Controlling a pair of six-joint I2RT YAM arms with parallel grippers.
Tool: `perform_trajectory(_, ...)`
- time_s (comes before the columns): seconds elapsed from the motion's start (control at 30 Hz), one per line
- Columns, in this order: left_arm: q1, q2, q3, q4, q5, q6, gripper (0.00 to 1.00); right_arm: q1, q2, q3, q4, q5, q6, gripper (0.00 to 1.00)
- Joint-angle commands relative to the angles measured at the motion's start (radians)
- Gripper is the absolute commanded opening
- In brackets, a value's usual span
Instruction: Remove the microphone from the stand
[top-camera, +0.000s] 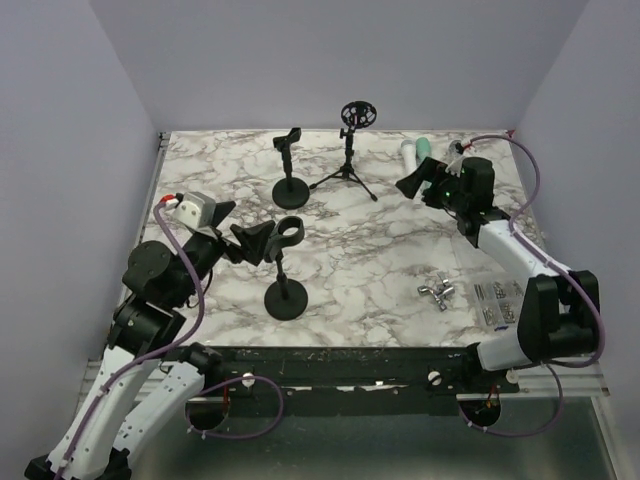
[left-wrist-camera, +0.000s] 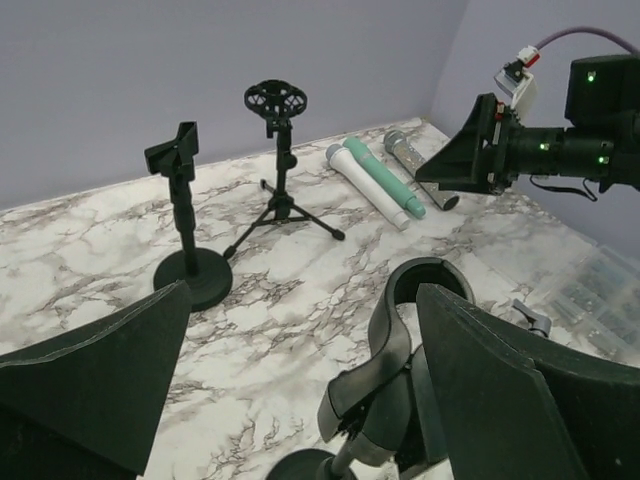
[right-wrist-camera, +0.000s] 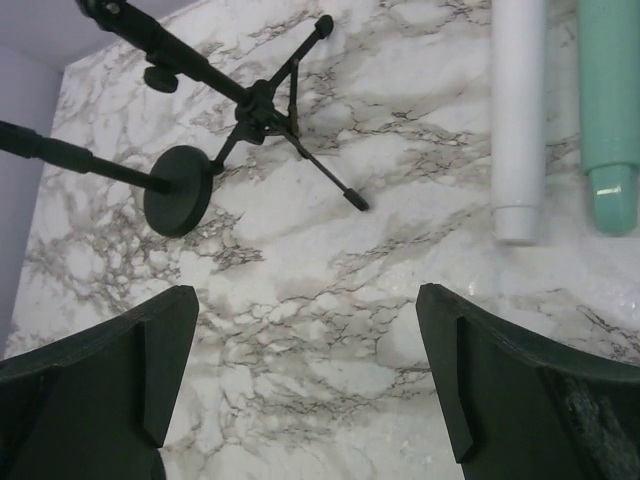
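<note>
Gaping wide and empty, the right pincer (right-wrist-camera: 305, 335) hovers near the white microphone (right-wrist-camera: 519, 120) on the tabletop (top-camera: 380, 250); the left pincer (left-wrist-camera: 305, 300), likewise open and empty, hovers near the front stand.

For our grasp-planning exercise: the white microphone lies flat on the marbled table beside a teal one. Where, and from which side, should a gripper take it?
Grip the white microphone across its slim, round handle near the tail end, coming straight down from above. It lies flat, so only its top is free, and at that end a gap beside the teal microphone leaves room for a finger.
</note>
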Motion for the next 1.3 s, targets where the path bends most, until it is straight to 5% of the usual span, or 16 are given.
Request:
perform_trajectory(0.0, -0.002, -0.046, 0.15, -0.216, -0.024, -0.099, 0.99, -0.005, -0.088, -0.094, 0.081, -0.124, 0.074, 1.0)
perform_trajectory(0.13, -0.002, -0.047, 0.275, -0.391, -0.063, -0.223, 0.99, 0.027, -0.102, -0.184, 0.168, -0.269, 0.091, 1.0)
perform_trajectory(0.3, -0.002, -0.047, 0.314, -0.511, -0.044, -0.453, 0.99, 0.112, -0.106, -0.301, 0.303, -0.244, 0.096, 1.0)
perform_trajectory(0.53, -0.003, -0.025, 0.19, -0.416, 0.034, -0.711, 0.99, 0.132, 0.014, -0.268, 0.268, -0.25, 0.077, 1.0)
perform_trajectory(0.8, -0.001, -0.073, 0.017, -0.302, -0.009, -1.058, 0.77, 0.133, 0.035, -0.304, 0.295, -0.229, 0.058, 1.0)
perform_trajectory(1.27, -0.001, -0.043, -0.098, -0.313, -0.023, -1.081, 0.67, 0.132, 0.046, -0.308, 0.297, -0.209, 0.053, 1.0)
